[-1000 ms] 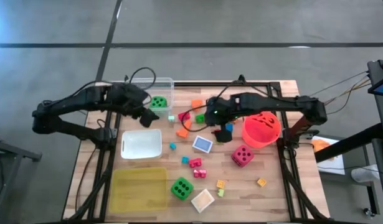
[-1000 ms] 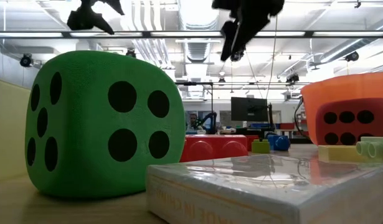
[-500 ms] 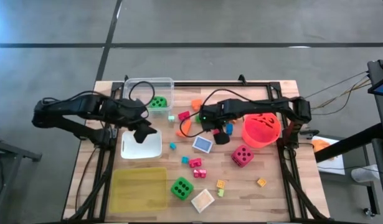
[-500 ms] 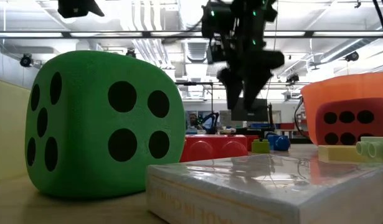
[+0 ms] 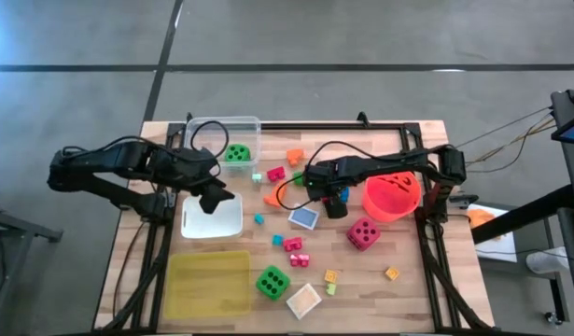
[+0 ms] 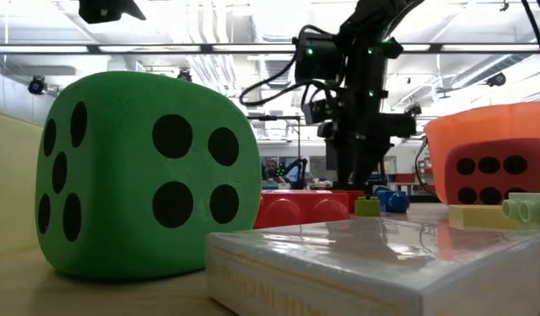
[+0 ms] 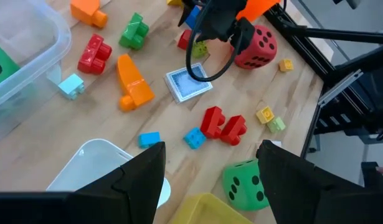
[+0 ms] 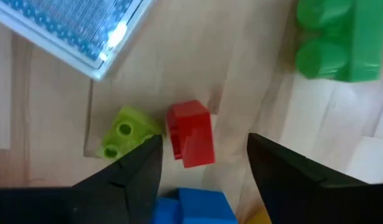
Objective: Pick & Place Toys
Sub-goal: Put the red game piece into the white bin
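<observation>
Wooden table (image 5: 408, 289): right hand (image 8: 203, 168) open over red block (image 8: 190, 133)

Tub (image 5: 212, 126): at the table's far left; a die (image 5: 237, 153) lies inside.
Lid (image 5: 212, 217): nearer than the tub.
Bin (image 5: 208, 284): near-left corner.
Second die (image 5: 273, 282): just right of the bin.
Boxed cards (image 5: 303, 301): right of that die.
Bucket (image 5: 391, 194): right side.
Third die (image 5: 363, 233): nearer than the bucket.
Card (image 5: 303, 217): mid-table.
</observation>
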Controlling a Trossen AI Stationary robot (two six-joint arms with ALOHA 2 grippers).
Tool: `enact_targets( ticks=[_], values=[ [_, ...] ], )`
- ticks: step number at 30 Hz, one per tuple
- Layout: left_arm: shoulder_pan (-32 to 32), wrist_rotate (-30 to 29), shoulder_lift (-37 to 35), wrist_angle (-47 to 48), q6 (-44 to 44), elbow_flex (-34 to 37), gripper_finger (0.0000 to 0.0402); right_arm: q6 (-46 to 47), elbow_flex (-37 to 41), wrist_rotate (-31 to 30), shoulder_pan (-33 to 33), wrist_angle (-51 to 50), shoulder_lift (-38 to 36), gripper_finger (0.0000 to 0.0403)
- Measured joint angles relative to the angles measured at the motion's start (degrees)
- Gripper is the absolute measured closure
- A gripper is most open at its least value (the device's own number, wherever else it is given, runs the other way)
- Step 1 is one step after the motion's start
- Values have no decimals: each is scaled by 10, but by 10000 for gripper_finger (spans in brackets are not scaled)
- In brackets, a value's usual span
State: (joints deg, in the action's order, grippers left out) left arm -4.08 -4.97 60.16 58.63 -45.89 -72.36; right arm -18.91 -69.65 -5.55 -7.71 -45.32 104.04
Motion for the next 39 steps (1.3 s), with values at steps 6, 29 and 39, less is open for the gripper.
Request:
enact_targets(
  ticks=[6,29,39],
  values=[
    [0,0,0,-2,-5,0,158,-2,13,0,0,44,1,198],
    [0,0,0,-2,-11,0,158,-2,42,-6,3,59,1,200],
    [0,0,0,-1,-11,0,158,23,42,13,1,47,1,200]
  ],
)
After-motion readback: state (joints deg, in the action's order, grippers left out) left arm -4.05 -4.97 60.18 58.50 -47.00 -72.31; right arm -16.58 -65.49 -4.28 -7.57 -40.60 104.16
